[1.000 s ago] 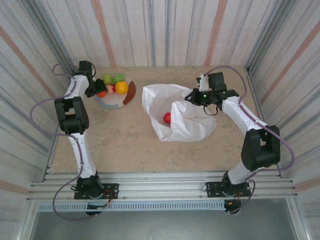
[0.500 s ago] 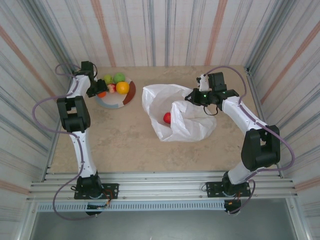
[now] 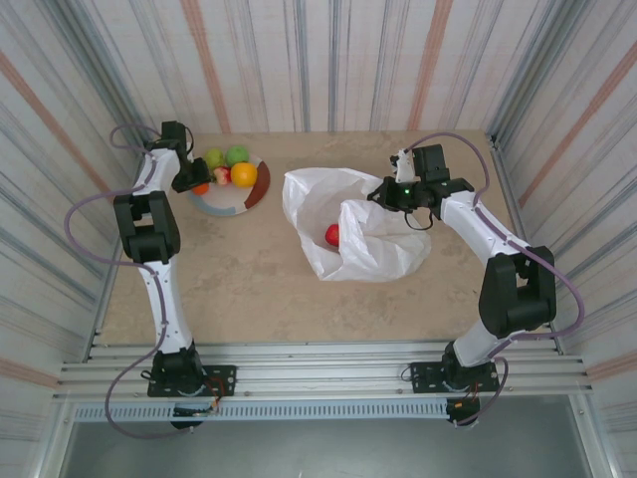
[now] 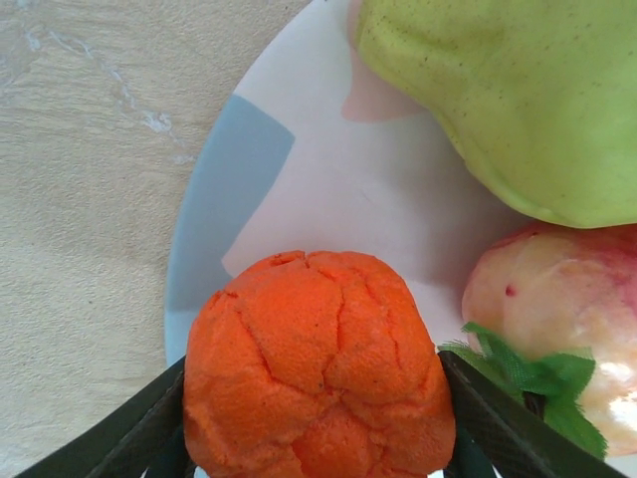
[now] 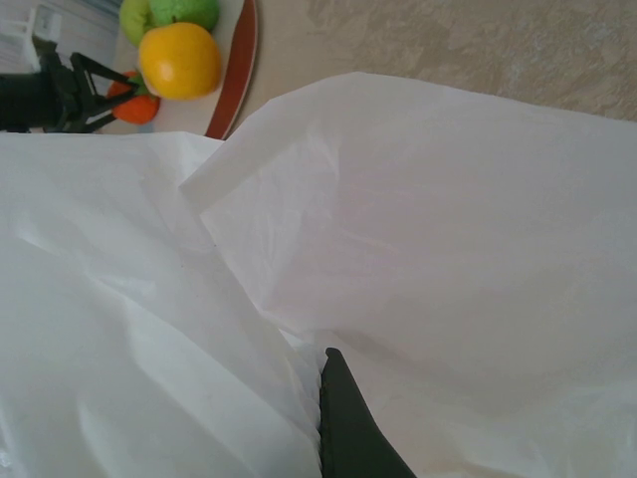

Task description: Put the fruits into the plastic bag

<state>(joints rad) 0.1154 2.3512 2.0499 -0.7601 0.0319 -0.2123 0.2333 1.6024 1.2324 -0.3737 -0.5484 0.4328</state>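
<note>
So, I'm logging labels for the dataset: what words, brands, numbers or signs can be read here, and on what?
None: no readable text in any view.
On the plastic bag: nothing, plain white.
On the plate: colour patches only, no lettering.
On the orange fruit: no sticker on the side that shows.
On the white part on the right wrist: too small to tell.

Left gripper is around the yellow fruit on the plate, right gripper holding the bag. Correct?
Not the yellow one: the left wrist view shows the left gripper around the orange fruit on the plate. The right gripper does hold the plastic bag.
</note>
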